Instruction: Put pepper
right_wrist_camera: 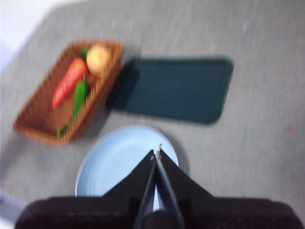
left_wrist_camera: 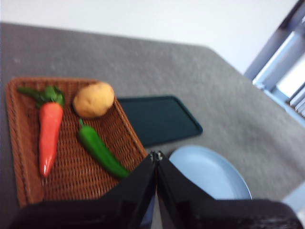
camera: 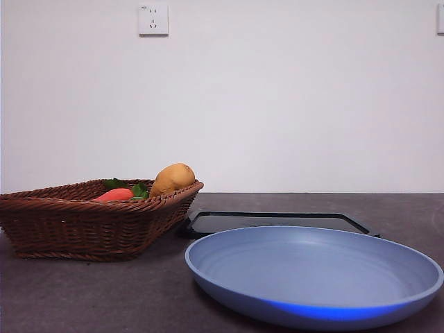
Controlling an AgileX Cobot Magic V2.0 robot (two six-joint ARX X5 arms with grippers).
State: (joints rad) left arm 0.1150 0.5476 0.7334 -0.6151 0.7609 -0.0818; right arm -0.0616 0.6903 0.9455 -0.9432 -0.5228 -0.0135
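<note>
The glossy dark-green pepper [left_wrist_camera: 100,151] [right_wrist_camera: 77,99] lies inside the brown wicker basket [left_wrist_camera: 19,157] [camera: 83,225] [right_wrist_camera: 33,121], right of the carrot and in front of the potato. From the front view the basket wall hides it. My left gripper [left_wrist_camera: 156,155] hovers high above the basket's corner, shut and holding nothing. High over the blue plate [right_wrist_camera: 112,164] [camera: 312,277] [left_wrist_camera: 209,174], my right gripper [right_wrist_camera: 156,151] is shut and empty. No arm shows in the front view.
An orange-red carrot [left_wrist_camera: 49,133] [camera: 114,195] with green leaves and a tan potato [left_wrist_camera: 94,99] [camera: 172,178] share the basket. A dark tray [camera: 277,222] [left_wrist_camera: 159,119] [right_wrist_camera: 178,88] lies flat behind the plate. The table's far edge meets a white wall.
</note>
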